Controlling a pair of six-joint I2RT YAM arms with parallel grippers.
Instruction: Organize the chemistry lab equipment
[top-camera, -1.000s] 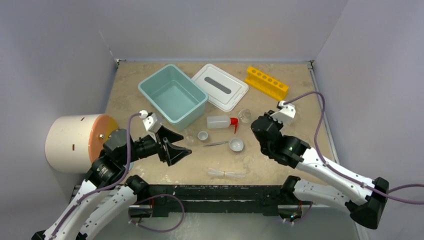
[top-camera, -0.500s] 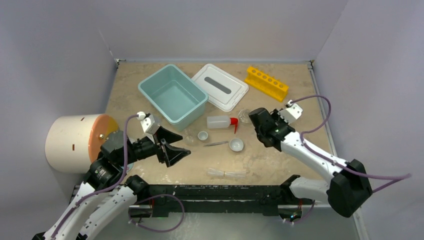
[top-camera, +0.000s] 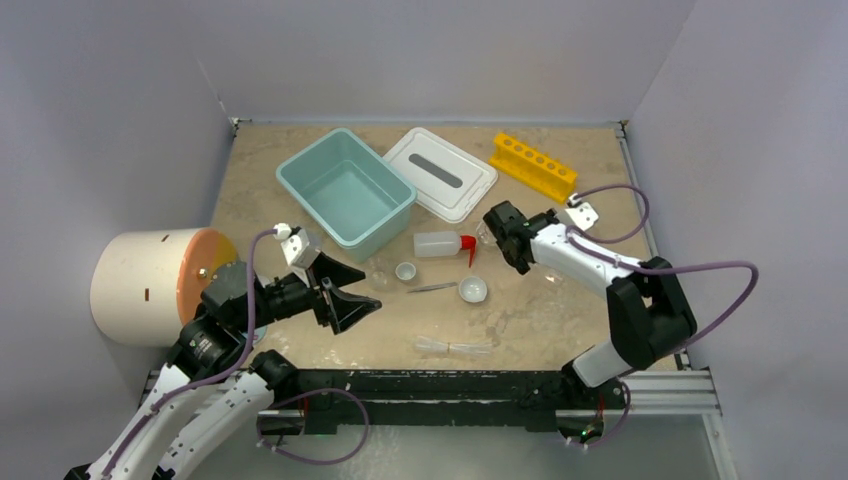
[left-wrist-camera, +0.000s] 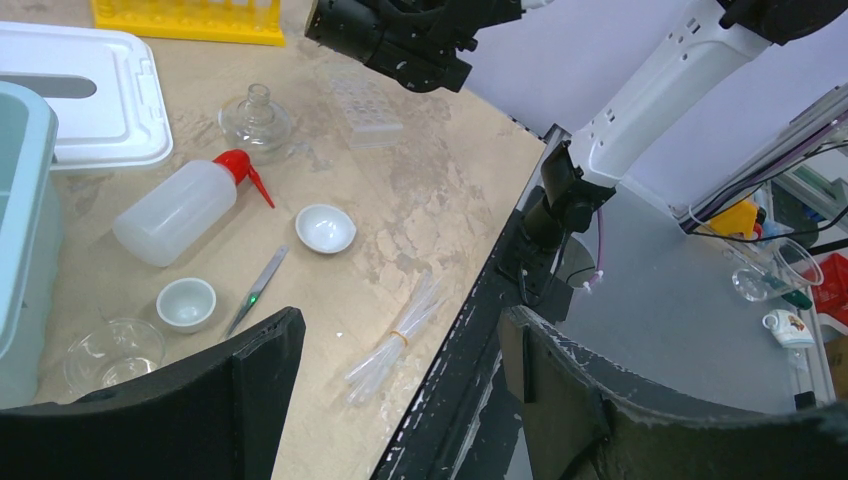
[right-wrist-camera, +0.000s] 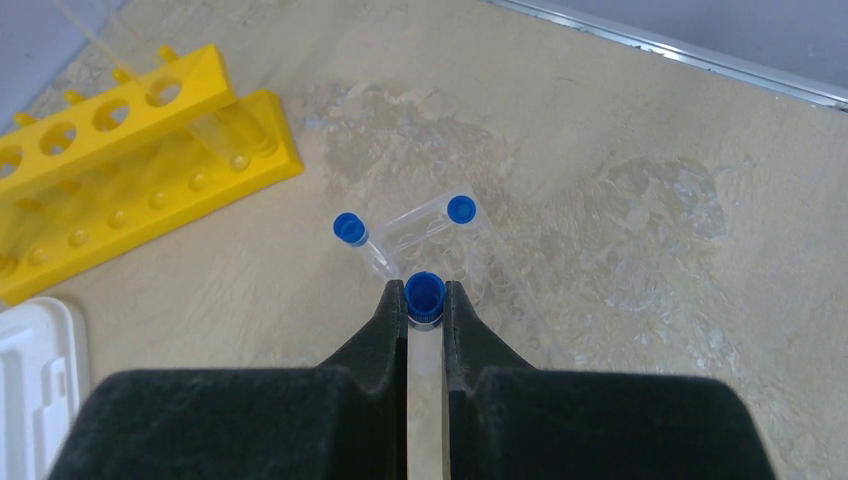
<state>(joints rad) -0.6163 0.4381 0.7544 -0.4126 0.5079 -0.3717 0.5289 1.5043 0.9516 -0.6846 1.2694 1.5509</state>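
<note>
right hand (right-wrist-camera: 426, 300) clamped on tube (right-wrist-camera: 425, 290) (near its cap); tube could pivot, missing rack (right-wrist-camera: 150, 215) holes at upper left. left hand (left-wrist-camera: 400, 330) apart.

We note a teal tub (top-camera: 345, 195) standing open toward the back of the tan table (top-camera: 560, 320), left of centre. Its white lid (top-camera: 462, 188) lies flat just beside it on the right (grey slot facing up). A cream cylinder (top-camera: 135, 285) lies on its side at the table's left edge, orange face turned toward the table.
</note>
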